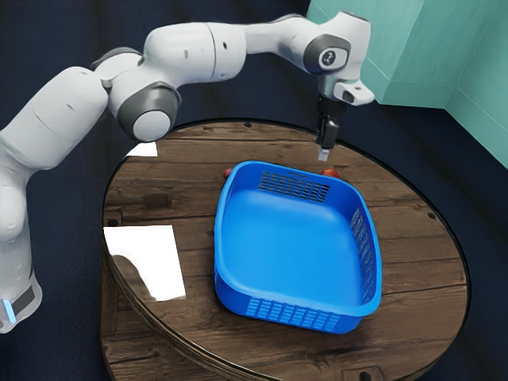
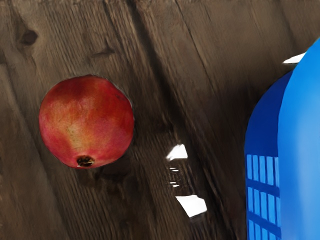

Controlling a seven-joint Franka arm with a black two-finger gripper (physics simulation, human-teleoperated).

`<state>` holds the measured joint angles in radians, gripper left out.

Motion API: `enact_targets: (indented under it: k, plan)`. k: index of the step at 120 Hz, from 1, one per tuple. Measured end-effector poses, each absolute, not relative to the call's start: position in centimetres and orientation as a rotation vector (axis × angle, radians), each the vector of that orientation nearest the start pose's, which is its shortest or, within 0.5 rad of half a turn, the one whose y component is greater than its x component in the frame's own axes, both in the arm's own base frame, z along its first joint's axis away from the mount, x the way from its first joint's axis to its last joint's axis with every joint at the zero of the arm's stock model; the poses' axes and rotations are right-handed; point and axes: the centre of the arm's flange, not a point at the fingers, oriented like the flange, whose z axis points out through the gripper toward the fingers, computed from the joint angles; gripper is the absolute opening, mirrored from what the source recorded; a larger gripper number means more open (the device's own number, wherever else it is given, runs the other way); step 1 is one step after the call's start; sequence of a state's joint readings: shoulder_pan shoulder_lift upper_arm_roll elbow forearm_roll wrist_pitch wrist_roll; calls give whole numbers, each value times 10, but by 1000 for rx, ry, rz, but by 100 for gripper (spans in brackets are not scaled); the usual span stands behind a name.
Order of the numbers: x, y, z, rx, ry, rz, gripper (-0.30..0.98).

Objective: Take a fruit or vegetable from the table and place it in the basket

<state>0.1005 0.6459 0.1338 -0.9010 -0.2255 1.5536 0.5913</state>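
Exterior view: the black hand hangs over the round wooden worktop, open or closed I can't tell. The round red pomegranate lies apart from the blue plastic basket. Likely reaching; next, centre above it, then descend.

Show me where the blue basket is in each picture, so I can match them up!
Exterior view: the blue basket sits on the round wooden table, a little toward the exterior view's right.
Wrist view: part of its curved wall shows, cut off by the picture's edge, across some wood from the red fruit.
Shared landmark: the table's brown planks.
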Motion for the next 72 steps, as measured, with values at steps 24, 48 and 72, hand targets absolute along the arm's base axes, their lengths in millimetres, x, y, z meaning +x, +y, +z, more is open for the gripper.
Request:
enact_targets:
  k: [24,48,72]
  plan:
    - [722,110,508,-3163,898,-141,68]
    - [717,136,497,-3132,1021,-137,68]
    - [715,141,486,-3103,1139,-128,68]
